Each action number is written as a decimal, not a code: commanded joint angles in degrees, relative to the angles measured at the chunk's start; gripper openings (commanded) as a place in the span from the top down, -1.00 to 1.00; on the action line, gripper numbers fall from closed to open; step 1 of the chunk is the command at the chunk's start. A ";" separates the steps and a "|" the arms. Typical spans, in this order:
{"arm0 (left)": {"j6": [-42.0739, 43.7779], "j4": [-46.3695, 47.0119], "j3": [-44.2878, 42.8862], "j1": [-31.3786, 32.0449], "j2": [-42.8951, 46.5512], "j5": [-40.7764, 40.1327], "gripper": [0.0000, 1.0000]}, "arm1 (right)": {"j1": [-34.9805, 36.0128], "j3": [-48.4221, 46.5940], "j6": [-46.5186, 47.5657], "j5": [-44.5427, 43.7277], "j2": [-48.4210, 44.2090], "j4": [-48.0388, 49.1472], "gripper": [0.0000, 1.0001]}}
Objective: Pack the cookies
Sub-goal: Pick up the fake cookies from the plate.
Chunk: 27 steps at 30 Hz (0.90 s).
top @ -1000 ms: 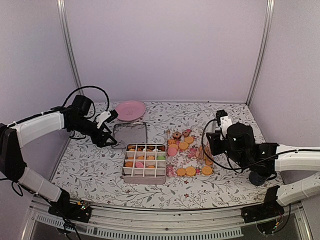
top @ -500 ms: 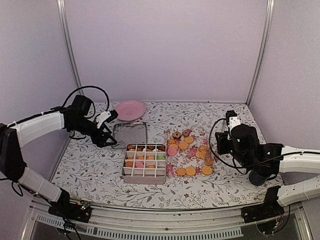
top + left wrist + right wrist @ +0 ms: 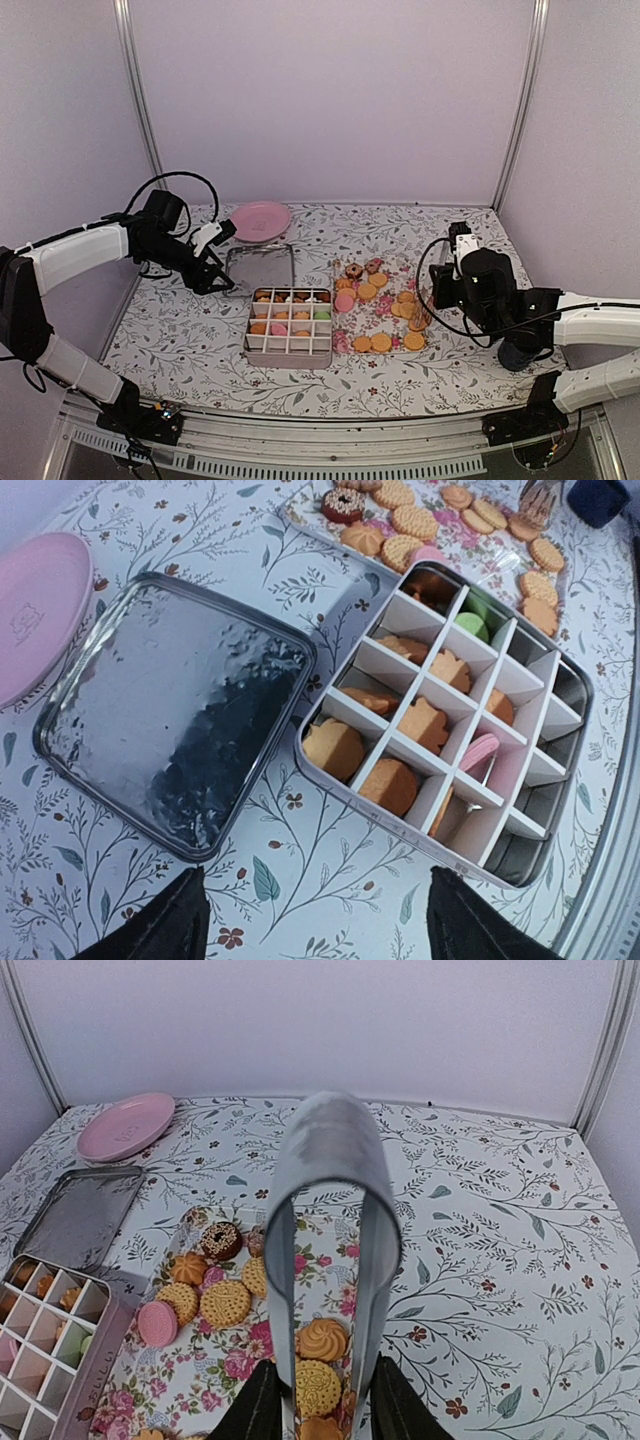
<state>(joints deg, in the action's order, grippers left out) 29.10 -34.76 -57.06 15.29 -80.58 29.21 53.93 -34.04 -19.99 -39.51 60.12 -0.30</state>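
Surface: floral table (image 3: 170, 330), lilac walls.
Cookies (image 3: 367, 291): loose on tray (image 3: 388, 318); some already in divided tin (image 3: 288, 358).
Left gripper (image 3: 315, 925): spread wide, empty, over lid (image 3: 170, 720).
Right gripper (image 3: 325, 1405): squeezing tongs (image 3: 330, 1160) above the tray.
Risk: tong tips hidden; a hard pinch could crack or flick a cookie.

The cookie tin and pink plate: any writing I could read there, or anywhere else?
No text reads clearly.
Divided tin: raised letters on its side wall, too blurred to read.
Pink plate: a faint stamped mark, too faint to read.
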 commanded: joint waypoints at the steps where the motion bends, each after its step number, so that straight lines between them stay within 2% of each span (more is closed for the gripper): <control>1: 0.47 -0.39 -0.47 -0.53 0.53 0.53 -0.50 | -0.30 0.33 -0.26 1.01 0.61 3.36 0.46; 9: 0.34 -0.22 -0.32 -0.54 0.45 0.75 -0.50 | -0.31 0.34 -0.06 2.07 0.16 4.14 0.60; 12: 0.25 -0.22 -0.57 -0.60 0.47 0.69 -0.50 | -0.29 -0.41 0.51 2.58 0.44 4.93 0.75; 18: 0.25 -0.22 -0.95 -0.60 0.31 0.67 -0.50 | -0.24 -2.27 3.70 4.05 0.32 7.89 0.87; 24: 0.34 -0.21 -0.95 -0.54 0.14 0.72 -0.49 | -0.38 -2.62 4.83 5.45 2.14 9.20 0.87; 27: 0.43 -0.13 -0.87 -0.57 0.25 0.42 -0.50 | -0.34 -2.35 4.69 5.74 3.32 9.53 0.74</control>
<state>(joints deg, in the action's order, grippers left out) 29.10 -34.74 -57.08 15.29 -80.58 29.19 53.93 -35.00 -16.03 -34.72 62.11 6.44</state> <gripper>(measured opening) 0.748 0.177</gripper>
